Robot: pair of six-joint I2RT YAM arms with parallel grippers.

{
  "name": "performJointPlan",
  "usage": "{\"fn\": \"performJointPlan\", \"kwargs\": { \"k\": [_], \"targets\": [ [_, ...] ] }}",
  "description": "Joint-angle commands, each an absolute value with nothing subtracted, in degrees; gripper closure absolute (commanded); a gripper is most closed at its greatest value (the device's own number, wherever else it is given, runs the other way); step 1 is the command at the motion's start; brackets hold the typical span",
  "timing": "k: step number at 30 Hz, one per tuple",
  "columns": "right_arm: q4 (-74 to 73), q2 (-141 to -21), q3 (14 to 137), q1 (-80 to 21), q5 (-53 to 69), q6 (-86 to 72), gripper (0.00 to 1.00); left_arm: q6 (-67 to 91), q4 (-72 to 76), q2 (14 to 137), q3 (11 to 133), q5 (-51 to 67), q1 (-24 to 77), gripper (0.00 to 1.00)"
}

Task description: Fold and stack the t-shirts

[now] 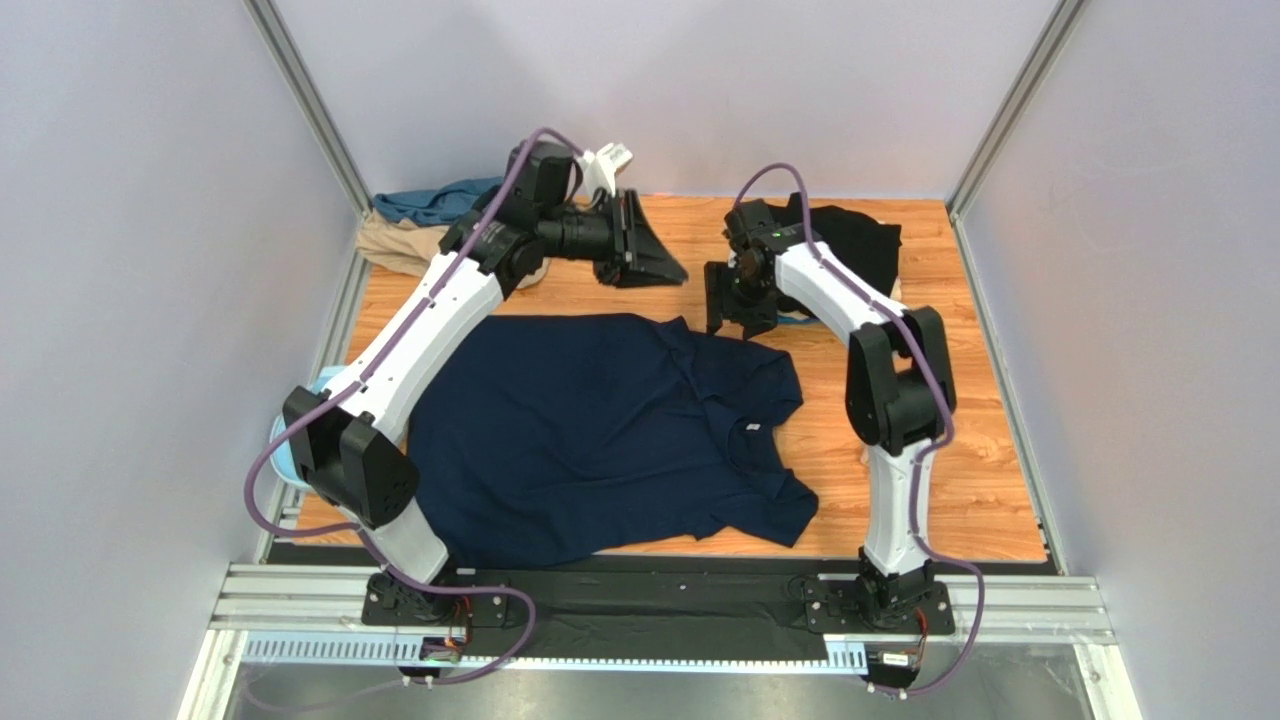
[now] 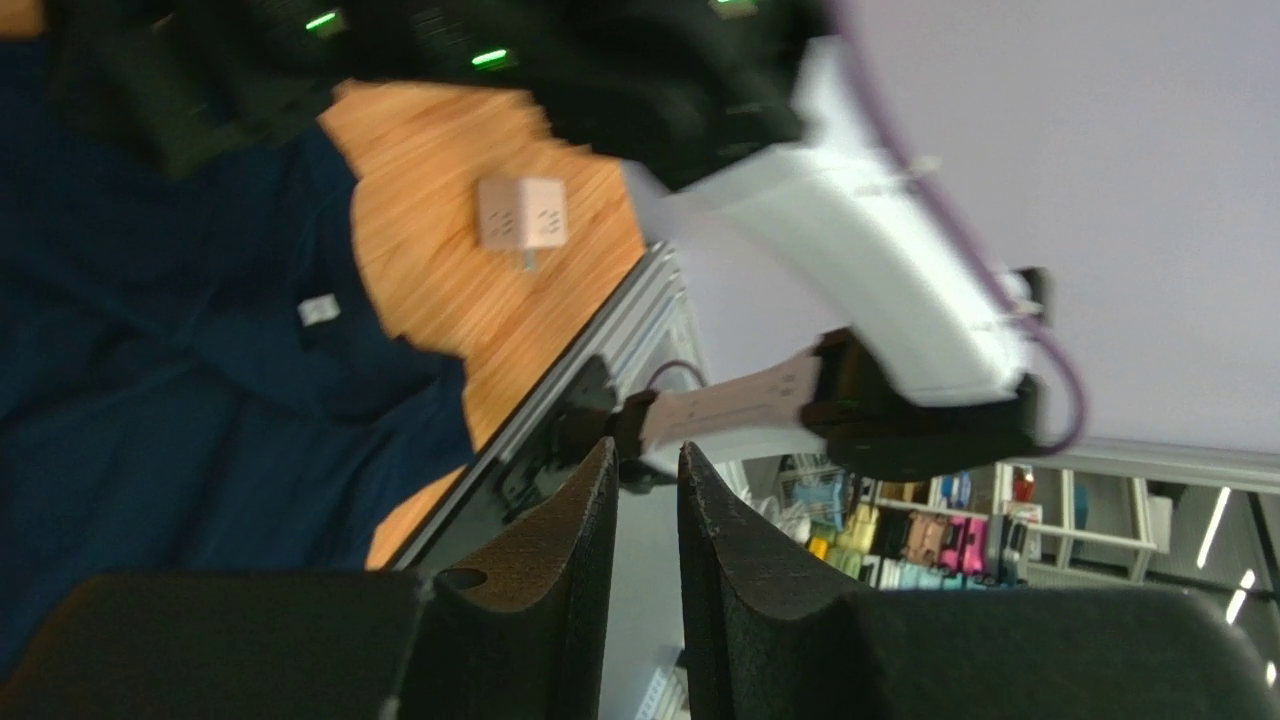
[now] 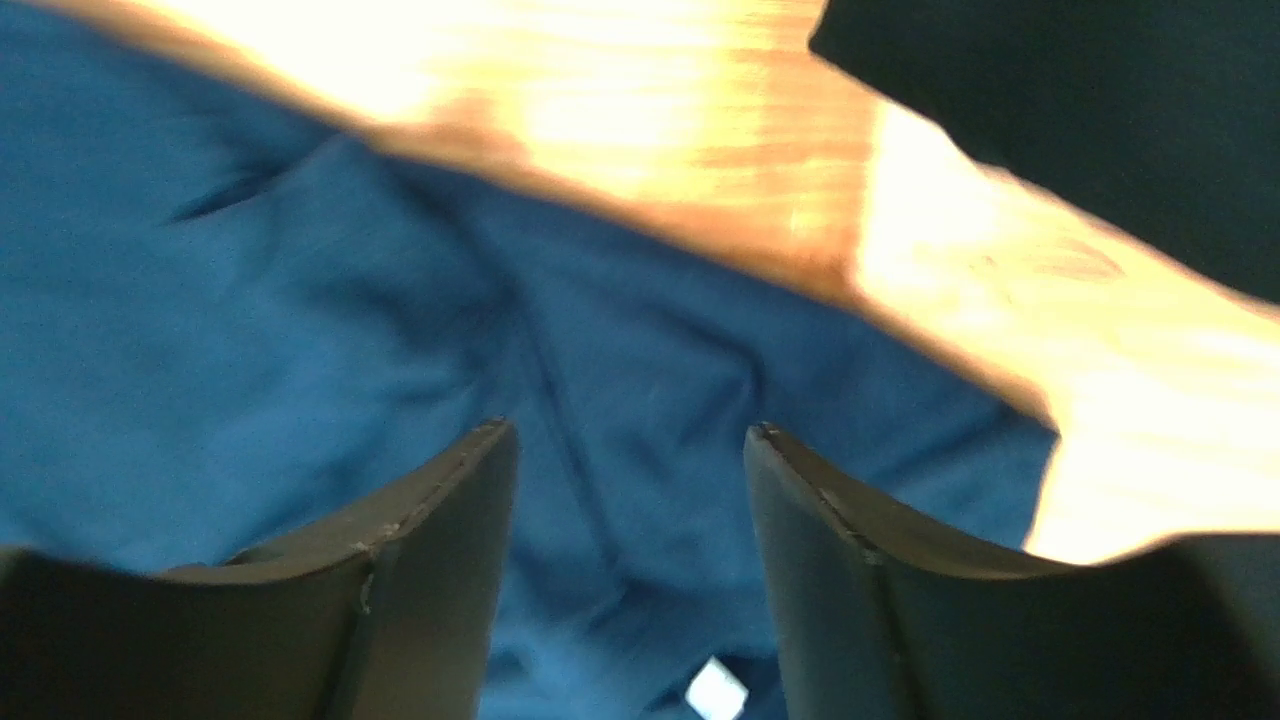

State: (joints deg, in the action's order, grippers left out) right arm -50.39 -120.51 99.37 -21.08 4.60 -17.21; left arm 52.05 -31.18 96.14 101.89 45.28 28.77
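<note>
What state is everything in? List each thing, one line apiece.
navy t-shirt: spread out, wrinkled, unfolded
black t-shirt: bunched, far right corner
teal t-shirt: crumpled, far left corner
tan t-shirt: crumpled beside the teal one
left gripper: slightly open, empty
right gripper: open, empty, above the navy t-shirt

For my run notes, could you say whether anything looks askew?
The navy t-shirt lies mostly flat, but its collar end is rumpled into folds. The teal t-shirt and tan t-shirt sit crumpled in the far left corner.
</note>
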Motion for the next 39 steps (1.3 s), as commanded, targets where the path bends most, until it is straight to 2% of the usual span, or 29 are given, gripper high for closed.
{"fn": "performJointPlan", "kwargs": {
  "k": [1, 6, 10, 20, 32, 36, 37, 39],
  "targets": [
    [-49.7, -110.5, 98.5, -20.4, 7.9, -16.9, 0.33, 42.7, -38.4, 89.1, 97.7, 42.5, 28.3, 0.73],
    [-49.3, -110.9, 95.3, -20.3, 16.4, -19.7, 0.36, 37.9, -44.8, 88.0, 94.5, 37.4, 28.3, 0.73],
    [-41.4, -112.4, 91.2, -20.5, 20.8, -23.2, 0.37, 34.6, -47.9, 87.3, 91.9, 30.6, 28.3, 0.74],
    [-35.6, -123.7, 101.2, -20.5, 23.6, -24.7, 0.38, 31.3, -53.9, 88.0, 93.2, 24.5, 28.3, 0.75],
    [-38.2, -131.8, 106.8, -20.5, 26.0, -25.2, 0.42, 29.4, -56.3, 89.4, 95.3, 22.9, 26.5, 0.75],
    [-38.2, -130.7, 106.4, -20.6, 25.4, -24.7, 0.55, 29.4, -56.0, 90.4, 95.4, 23.4, 26.2, 0.75],
    [-38.2, -130.3, 106.4, -20.5, 25.1, -24.5, 0.68, 29.4, -55.8, 90.5, 95.4, 23.8, 26.0, 0.75],
    [-38.1, -129.7, 106.4, -20.5, 24.3, -24.2, 0.78, 29.4, -55.7, 91.2, 95.4, 24.2, 26.0, 0.75]
  ]
}}
